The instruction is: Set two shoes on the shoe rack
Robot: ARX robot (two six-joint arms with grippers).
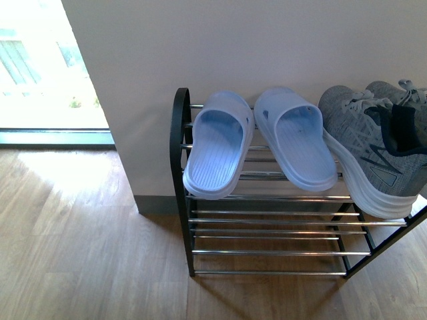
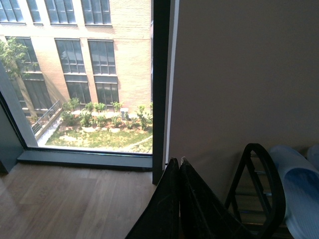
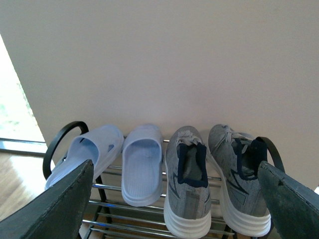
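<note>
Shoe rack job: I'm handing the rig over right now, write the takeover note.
Left gripper: shut, empty, beside the shoe rack on the window side.
Right gripper: open, empty, facing the rack.
Top tier holds two light blue slippers and two grey sneakers, all toes to the wall.
Done: shoes are on the rack.
Left: apparently nothing; just confirm the rightmost sneaker sits securely.
</note>
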